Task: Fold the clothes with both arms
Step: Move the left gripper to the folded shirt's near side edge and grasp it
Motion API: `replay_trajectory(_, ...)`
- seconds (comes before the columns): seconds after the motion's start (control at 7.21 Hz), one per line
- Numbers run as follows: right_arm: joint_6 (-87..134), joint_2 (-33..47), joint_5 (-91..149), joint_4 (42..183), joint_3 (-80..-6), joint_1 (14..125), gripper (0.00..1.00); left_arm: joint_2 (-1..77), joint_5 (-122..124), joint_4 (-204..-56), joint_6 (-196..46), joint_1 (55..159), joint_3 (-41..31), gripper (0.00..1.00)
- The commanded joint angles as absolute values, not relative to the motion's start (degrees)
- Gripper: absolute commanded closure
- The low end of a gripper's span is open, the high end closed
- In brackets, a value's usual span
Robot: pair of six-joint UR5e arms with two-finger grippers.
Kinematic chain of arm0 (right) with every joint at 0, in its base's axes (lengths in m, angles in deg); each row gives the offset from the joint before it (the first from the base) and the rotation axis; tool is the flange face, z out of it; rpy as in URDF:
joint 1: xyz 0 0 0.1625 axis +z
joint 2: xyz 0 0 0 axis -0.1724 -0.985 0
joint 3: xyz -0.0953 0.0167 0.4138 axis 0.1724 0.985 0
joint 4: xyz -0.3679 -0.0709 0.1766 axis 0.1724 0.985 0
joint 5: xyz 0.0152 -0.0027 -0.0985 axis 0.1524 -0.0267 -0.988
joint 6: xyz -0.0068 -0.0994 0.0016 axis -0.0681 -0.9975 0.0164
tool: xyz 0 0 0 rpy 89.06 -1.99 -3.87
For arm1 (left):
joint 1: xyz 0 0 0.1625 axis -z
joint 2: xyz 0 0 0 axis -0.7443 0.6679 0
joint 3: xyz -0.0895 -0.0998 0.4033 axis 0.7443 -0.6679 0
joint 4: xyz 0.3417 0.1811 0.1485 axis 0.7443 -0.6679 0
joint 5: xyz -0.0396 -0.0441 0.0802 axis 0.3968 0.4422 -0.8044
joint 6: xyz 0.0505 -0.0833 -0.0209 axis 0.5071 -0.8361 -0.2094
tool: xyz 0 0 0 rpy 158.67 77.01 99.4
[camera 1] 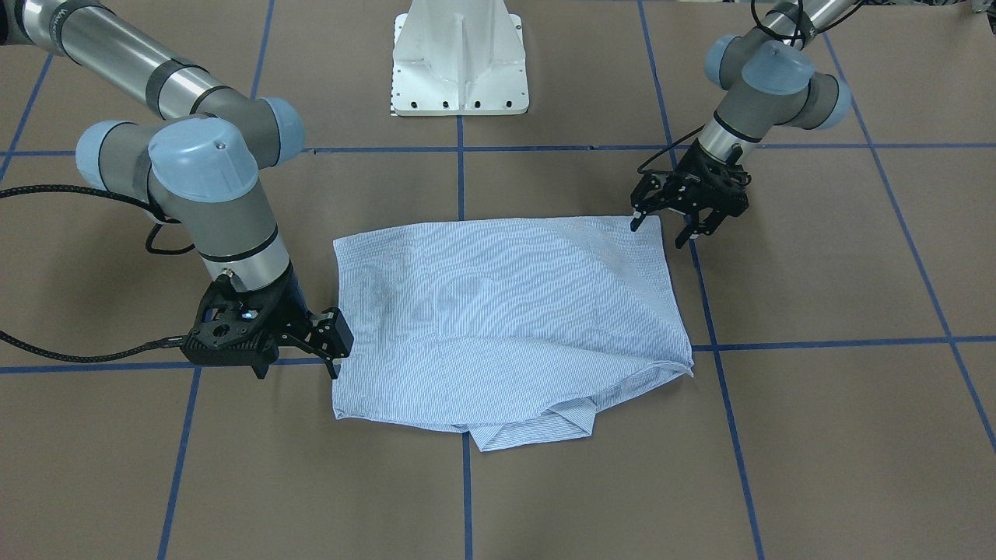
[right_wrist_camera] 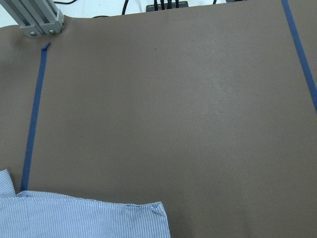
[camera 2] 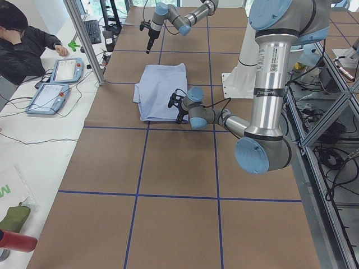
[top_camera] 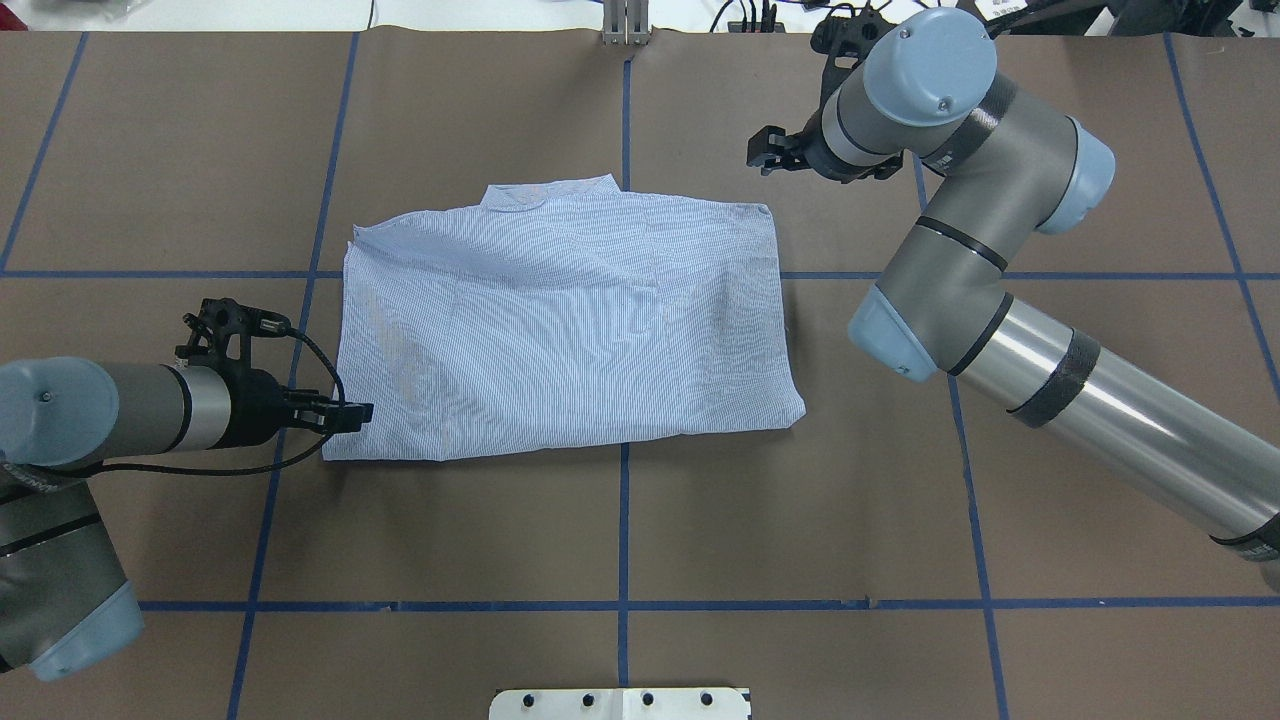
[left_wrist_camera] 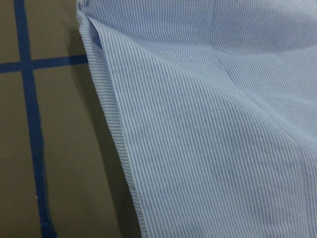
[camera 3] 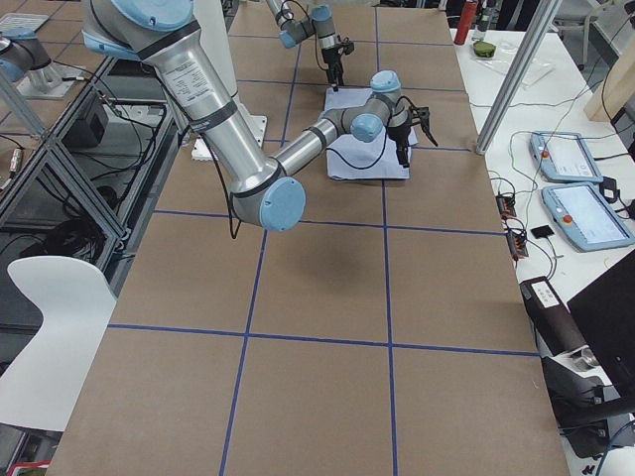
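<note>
Overhead exterior: shirt (top_camera: 560, 320) folded flat mid-table, both sets of my jaws apart at its edges

Light blue, fine white stripes. The shirt lies as a rough rectangle on the brown table (top_camera: 620, 520), across the centre blue tape line (top_camera: 623, 530). No collar shows. Cloth mostly smooth, with a few soft creases and a layer tucked at the far edge.

My left gripper (camera 1: 658, 233) is low at the near corner on my left. Jaws apart, nothing between them. One fingertip (camera 1: 636, 223) is right at the corner of the cloth; touching or just beside, cannot tell. My left arm (top_camera: 130, 410) lies almost level over the table. Left wrist view: striped cloth fills most of the frame, with a folded edge running diagonally and a tape crossing on bare table beside it. No fingers in that frame.

My right gripper (camera 1: 299, 367) is at the edge on my right, toward the far end, and points down. Jaws wide, holding nothing. One finger (camera 1: 333, 336) is just beside the cloth edge; it is not touching the cloth. Right wrist view: mostly bare brown table, the shirt's corner in the bottom left, a tape line on the left and a metal post (right_wrist_camera: 39, 20) at the top left.

The white pedestal base (camera 1: 459, 62) sits on my side of the table, well apart from the shirt. In the exterior left view an operator (camera 2: 22, 39) sits at a side bench.
</note>
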State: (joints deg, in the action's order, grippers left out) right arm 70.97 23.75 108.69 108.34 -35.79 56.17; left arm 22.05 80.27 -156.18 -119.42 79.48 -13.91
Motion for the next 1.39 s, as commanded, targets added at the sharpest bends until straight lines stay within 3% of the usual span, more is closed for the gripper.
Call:
replay_trajectory(0.0,70.93,23.66,108.66,108.35,-35.79,56.16,0.0,21.91,80.17,-156.15,-119.56,78.07,-13.88,0.41)
replay_trajectory(0.14,70.93,23.75,108.66,108.35,-35.71,56.16,0.0,21.9,80.17,-156.15,-119.56,77.63,-13.96,0.41)
replay_trajectory(0.28,70.93,23.75,108.66,108.35,-35.71,56.16,0.0,21.9,80.17,-156.15,-119.48,77.37,-13.96,0.51)
replay_trajectory(0.55,70.93,23.75,108.66,108.35,-35.71,56.16,0.0,20.25,80.17,-156.23,-119.47,77.01,-14.14,1.0)
replay_trajectory(0.97,71.02,23.75,108.66,108.26,-35.71,56.16,0.0,13.48,80.52,-156.06,-117.55,77.88,-19.14,1.0)
replay_trajectory(1.25,71.19,23.84,108.75,108.26,-35.79,56.16,0.0,15.82,80.43,-151.17,-109.76,85.05,-17.49,1.0)
